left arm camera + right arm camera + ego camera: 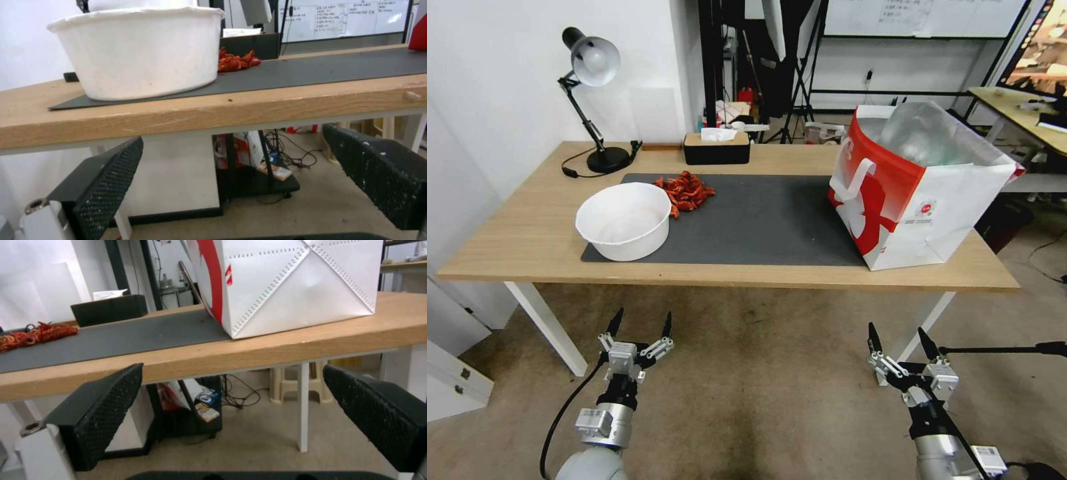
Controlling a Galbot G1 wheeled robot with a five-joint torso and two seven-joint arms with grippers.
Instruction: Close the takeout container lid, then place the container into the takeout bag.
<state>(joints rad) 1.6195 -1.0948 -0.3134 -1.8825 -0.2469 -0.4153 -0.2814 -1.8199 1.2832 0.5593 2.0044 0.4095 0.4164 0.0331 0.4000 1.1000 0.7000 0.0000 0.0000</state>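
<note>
We're parked off the table's [527,247] front edge. Left gripper [639,325] and right gripper [898,339] both point level forward in front of that edge, at about table-top height, claws spread, holding nothing. The takeout bag [917,193] stands upright with its mouth open at the front right corner, half on the dark mat [760,220]. White bowl [624,220] sits on the mat's front left corner, red pile [686,189] just behind it.
</note>
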